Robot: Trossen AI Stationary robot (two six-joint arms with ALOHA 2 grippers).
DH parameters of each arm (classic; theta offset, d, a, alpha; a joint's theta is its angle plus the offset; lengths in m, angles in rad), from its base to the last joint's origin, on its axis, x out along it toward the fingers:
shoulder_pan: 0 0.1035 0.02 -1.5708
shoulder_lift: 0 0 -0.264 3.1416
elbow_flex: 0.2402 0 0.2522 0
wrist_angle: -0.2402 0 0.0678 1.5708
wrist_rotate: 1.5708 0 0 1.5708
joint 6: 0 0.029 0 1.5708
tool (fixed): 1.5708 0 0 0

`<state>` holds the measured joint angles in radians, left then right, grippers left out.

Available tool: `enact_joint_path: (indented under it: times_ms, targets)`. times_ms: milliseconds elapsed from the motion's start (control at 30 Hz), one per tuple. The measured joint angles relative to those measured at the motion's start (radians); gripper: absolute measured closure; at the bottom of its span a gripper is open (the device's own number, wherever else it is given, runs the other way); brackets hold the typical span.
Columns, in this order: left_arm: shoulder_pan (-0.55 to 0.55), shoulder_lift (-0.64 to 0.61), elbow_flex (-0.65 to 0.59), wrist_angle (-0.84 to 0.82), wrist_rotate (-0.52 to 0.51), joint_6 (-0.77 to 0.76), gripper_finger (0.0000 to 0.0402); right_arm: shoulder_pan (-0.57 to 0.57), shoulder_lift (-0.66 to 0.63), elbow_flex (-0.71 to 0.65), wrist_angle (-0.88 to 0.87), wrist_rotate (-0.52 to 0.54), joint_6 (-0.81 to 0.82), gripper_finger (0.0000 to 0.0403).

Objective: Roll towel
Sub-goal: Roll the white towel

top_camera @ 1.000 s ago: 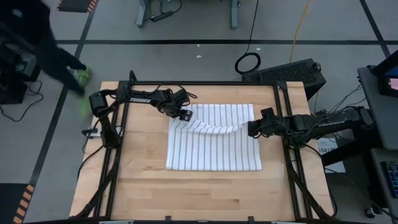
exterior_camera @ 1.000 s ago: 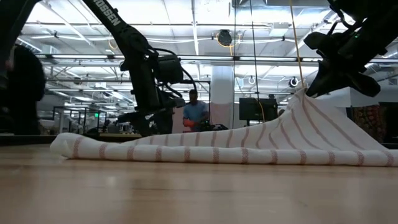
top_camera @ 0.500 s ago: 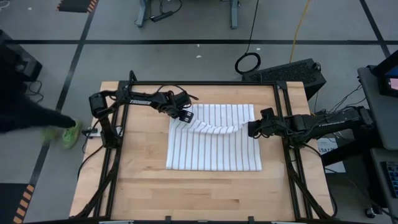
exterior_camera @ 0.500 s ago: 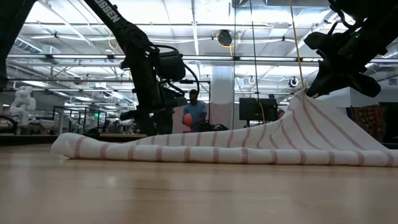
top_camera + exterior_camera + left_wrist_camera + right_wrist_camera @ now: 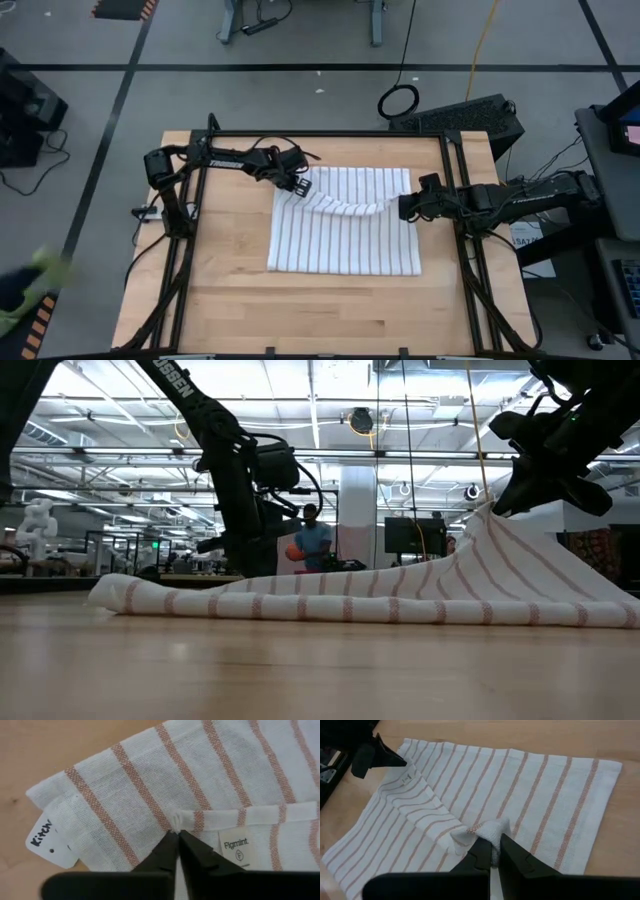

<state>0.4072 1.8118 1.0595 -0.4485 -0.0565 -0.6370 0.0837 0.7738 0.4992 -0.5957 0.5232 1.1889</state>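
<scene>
Left gripper [image 5: 178,834]: fingers pressed together, pinching the hem of the towel [image 5: 345,235] at its far left corner, between a hanging paper tag [image 5: 48,839] with handwriting and a sewn brand label [image 5: 239,849].

Right gripper [image 5: 491,851]: fingers pressed together, pinching a bunched bit of the towel's far right edge. Low view shows this edge lifted off the tabletop [image 5: 300,310] into a peak under the right gripper, cloth sloping down from it on both sides.

Towel: white with thin reddish-brown stripes, lying on the far half of the wooden tabletop, between the two arms. Far edge folded toward the near side between the two pinch points, sagging in the middle. Near part lies flat, spread.

Background, low view: a person [image 5: 312,542] in a blue top stands far behind the table.
</scene>
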Motion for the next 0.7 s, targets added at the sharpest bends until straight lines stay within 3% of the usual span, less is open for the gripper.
enact_joint_path:
  times_ms: [300,700]
  targets:
    - [0.004,-0.011,0.0,0.011,0.002,0.012,0.0399,0.0,0.0,0.0,0.011,0.0,0.003,0.0399]
    - [0.012,-0.166,0.0,-0.077,0.032,0.105,0.0401,-0.006,0.0,0.0,0.089,0.003,0.003,0.0399]
